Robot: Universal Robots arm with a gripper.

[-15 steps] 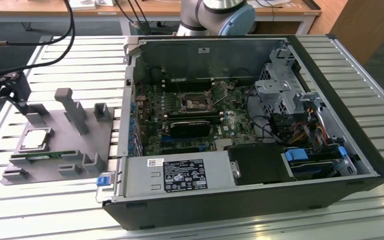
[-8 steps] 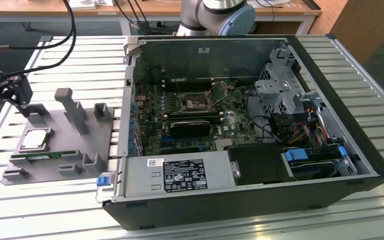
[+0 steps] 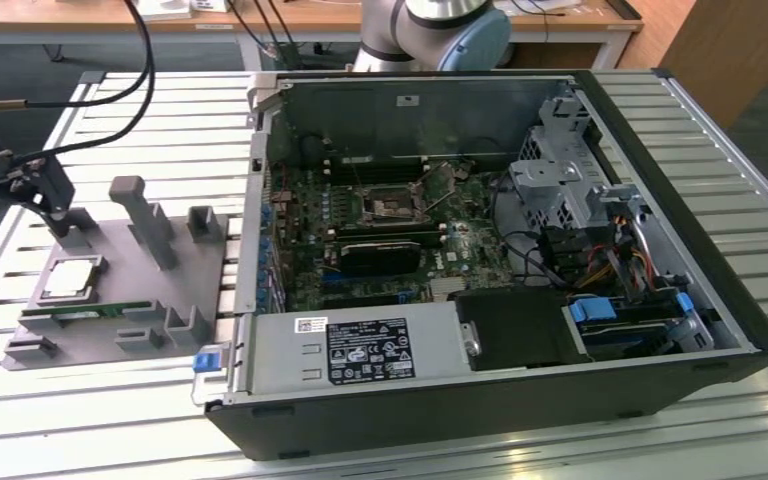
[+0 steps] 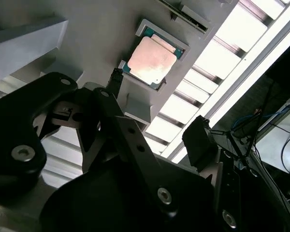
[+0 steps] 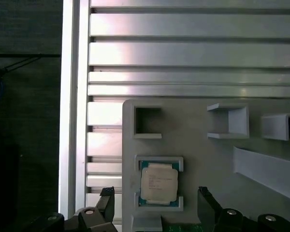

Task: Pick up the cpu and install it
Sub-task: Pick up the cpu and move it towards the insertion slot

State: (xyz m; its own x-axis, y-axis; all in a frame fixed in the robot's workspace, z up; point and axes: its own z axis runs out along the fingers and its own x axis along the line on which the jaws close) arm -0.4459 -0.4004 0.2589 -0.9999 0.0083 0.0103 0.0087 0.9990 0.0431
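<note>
A slatted table (image 3: 718, 130) carries an open PC case (image 3: 424, 100) and, on the exterior view's left, a grey tray (image 3: 117, 260). The gripper (image 5: 155, 195) hovers over the tray, fingers (image 5: 203, 200) spread and empty. The cpu (image 5: 158, 182) lies in its tray pocket, below the gap.

In the first wrist view the picture's edge cuts off the fingers (image 5: 206, 205) of the hand (image 5: 155, 192) and most of the green memory stick (image 5: 181, 228); the exterior view crops the arm (image 3: 444, 25).
</note>
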